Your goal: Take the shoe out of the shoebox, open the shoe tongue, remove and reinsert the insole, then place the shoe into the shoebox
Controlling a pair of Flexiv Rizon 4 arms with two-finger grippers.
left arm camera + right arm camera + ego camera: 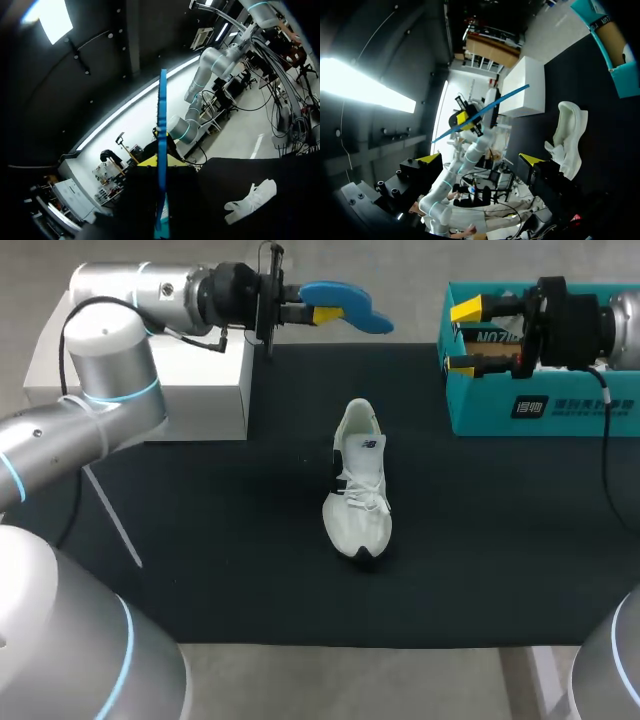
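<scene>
Your white lace-up shoe (358, 485) is out; your left hand (322, 314) clamps its flat blue insole (352, 302), right hand (462, 337) spread apart. Reinsertion and return to the teal cardboard shoebox (480, 412) remain.

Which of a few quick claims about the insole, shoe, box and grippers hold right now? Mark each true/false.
1. The left gripper is shut on the insole. True.
2. The shoe sits in the shoebox. False: it stands on the mat, outside the box.
3. The right gripper is open and holds nothing. True.
4. The insole is inside the shoe. False: it is held in the air, clear of the shoe.
5. The shoe lies on its side. False: it stands upright on its sole.
</scene>
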